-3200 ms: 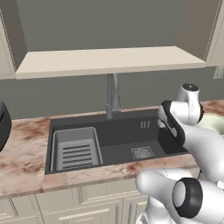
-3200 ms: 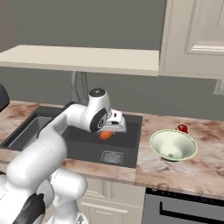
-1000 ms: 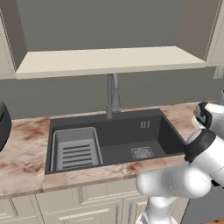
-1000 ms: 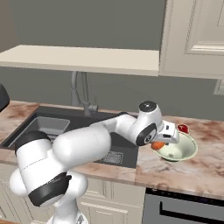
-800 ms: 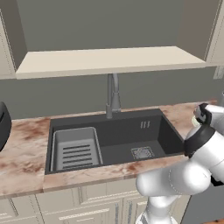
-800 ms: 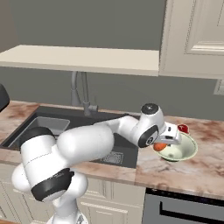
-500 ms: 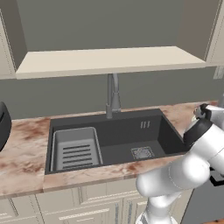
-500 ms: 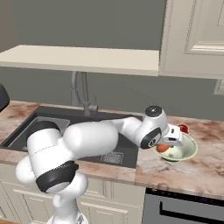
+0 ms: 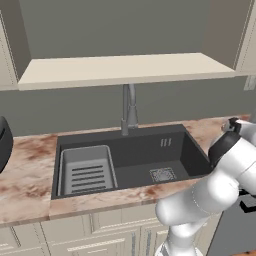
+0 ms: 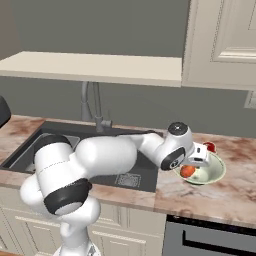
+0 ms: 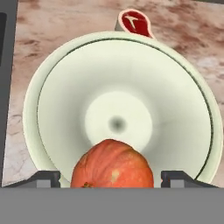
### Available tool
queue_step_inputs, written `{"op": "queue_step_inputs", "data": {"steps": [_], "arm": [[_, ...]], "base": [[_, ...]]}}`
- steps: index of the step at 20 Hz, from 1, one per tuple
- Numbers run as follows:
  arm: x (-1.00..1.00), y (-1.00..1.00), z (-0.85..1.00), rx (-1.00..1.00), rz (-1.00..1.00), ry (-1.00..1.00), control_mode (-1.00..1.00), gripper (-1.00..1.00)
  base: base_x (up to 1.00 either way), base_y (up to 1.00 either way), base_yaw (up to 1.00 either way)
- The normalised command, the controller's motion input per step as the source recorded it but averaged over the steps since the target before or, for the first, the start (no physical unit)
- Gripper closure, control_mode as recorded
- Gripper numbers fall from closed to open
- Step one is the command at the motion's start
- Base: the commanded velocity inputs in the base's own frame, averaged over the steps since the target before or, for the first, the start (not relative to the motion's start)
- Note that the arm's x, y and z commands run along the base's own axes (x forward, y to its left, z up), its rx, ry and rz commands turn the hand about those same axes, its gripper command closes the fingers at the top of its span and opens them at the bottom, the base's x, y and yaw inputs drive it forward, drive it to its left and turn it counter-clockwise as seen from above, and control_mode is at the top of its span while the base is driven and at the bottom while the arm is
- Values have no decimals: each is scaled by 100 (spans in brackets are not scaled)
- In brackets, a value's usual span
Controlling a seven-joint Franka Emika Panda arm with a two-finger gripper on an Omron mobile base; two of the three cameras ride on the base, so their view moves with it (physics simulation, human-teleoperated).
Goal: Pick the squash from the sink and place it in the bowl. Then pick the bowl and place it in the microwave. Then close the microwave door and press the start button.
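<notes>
The small orange squash [image 11: 113, 164] sits low inside the pale green-white bowl [image 11: 52, 109], against its near wall. My gripper [image 11: 111, 177] is right over it, open, with one dark fingertip [image 11: 48, 177] on each side and a narrow gap between each tip and the squash. From the right base camera the squash [image 10: 187, 171] lies in the bowl [image 10: 217, 170] on the counter right of the sink [image 10: 30, 145], with the gripper [image 10: 194, 161] at the bowl's near rim. The sink [image 9: 130, 160] holds no squash. The microwave and its door are out of view.
A small red piece of meat [image 11: 134, 22] lies on the marble counter just behind the bowl, also seen as the red piece [image 10: 209, 146]. The sink has a grey slotted rack [image 9: 87, 170] at its left and a tall faucet [image 9: 128, 107] behind. A shelf [image 9: 125, 67] hangs above.
The arm carried the squash from the sink rightward to the bowl and lowered it in. In the last half second the fingers spread off the squash.
</notes>
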Motion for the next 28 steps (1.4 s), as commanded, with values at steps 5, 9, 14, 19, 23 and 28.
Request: {"op": "queue_step_inputs", "data": {"steps": [5,9,14,19,23,28], "arm": [[0,5,41,-2,0,-1,-100,-100],[-6,40,34,-10,1,0,-100,-100],[0,63,1,-12,3,6,-100,-100],[0,51,-22,-9,7,17,-100,-100],[7,5,-39,-3,1,18,-100,-100],[38,-17,-34,-1,0,20,-100,-100]], "base": [[0,0,0],[0,0,0],[0,0,0],[0,0,0],[0,0,0],[0,0,0]]}}
